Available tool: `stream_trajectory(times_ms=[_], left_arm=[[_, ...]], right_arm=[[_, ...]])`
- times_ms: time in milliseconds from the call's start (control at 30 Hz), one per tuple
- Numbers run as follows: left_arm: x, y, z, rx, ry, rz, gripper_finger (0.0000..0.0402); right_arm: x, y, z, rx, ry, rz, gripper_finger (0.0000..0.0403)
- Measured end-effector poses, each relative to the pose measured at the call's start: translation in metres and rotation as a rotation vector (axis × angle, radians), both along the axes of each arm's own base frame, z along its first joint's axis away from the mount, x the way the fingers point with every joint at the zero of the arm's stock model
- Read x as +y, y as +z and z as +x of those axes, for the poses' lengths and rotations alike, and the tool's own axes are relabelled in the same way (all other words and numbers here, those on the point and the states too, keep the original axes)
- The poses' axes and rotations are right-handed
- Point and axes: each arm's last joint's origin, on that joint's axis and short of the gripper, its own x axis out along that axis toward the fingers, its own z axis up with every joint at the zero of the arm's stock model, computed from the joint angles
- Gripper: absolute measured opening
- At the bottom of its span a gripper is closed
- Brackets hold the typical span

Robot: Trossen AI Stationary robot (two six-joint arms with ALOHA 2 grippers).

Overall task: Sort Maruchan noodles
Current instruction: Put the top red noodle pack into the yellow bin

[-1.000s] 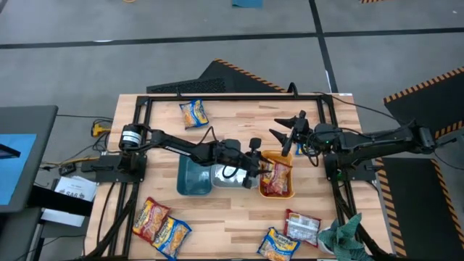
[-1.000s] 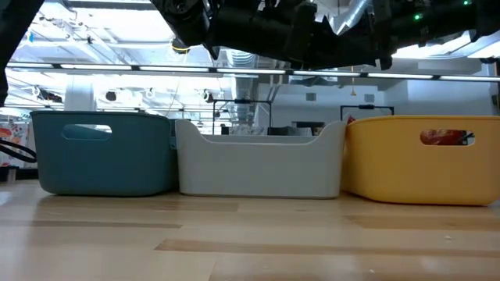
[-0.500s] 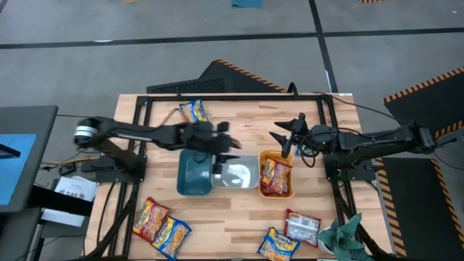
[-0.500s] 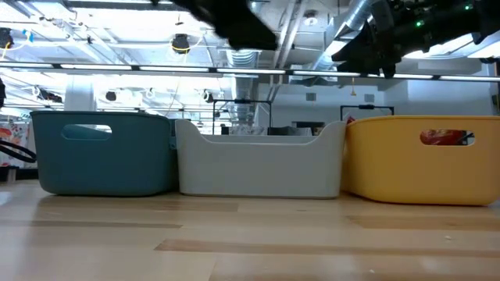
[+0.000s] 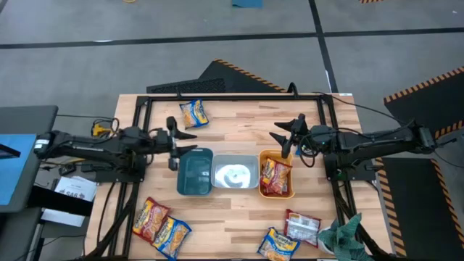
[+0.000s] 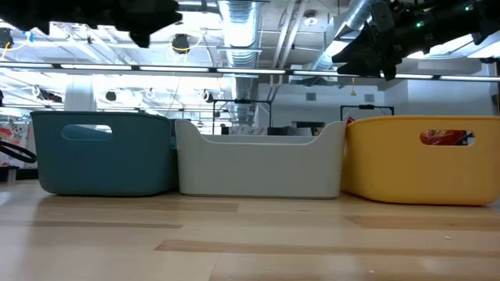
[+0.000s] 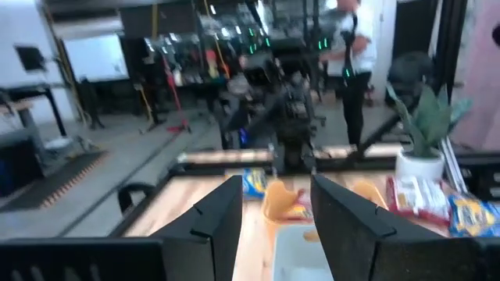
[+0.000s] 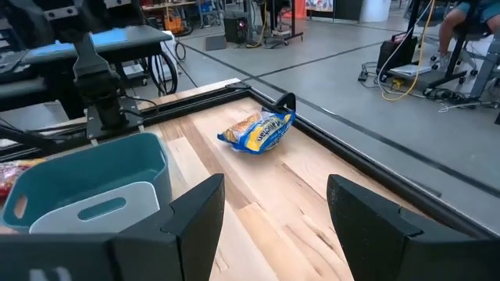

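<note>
While both arms hang above the desk (image 5: 239, 119), the left claw (image 5: 176, 144) sits open and empty beside the teal bin (image 5: 194, 172), and the right claw (image 5: 284, 138) stands wide open, holding nothing, just past the orange bin (image 5: 278, 191). Red-orange packets (image 5: 274, 177) lie in that orange bin. One yellow packet (image 5: 193, 113) rests near the desk's far edge; two packets (image 5: 160, 225) lie at the near left, two more (image 5: 290, 234) at the near right. A light grey bin (image 5: 235, 174) stands between the other two.

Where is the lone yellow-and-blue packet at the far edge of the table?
In the high view the yellow-and-blue packet lies alone near the table's far left edge, beyond the teal bin.
</note>
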Motion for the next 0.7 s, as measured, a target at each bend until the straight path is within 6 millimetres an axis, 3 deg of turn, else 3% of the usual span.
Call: stream_trajectory(times_ms=[267,367,533,700], left_arm=[[0.0,0.006,-0.017,-0.04,0.004,0.01,0.0142],[0.0,0.005,-0.016,-0.029,0.008,0.032,0.0142],[0.0,0.003,-0.014,-0.01,0.016,0.066,0.0142],[0.0,0.003,-0.014,-0.012,0.022,0.078,0.0142]], right_arm=[[0.003,0.0,0.001,-0.042,0.097,0.113,0.0249],[0.008,0.001,0.004,-0.04,0.225,0.272,0.0249],[0.034,0.008,0.013,0.253,0.45,0.634,0.0249],[0.078,0.018,0.022,0.561,0.509,0.768,0.0249]])
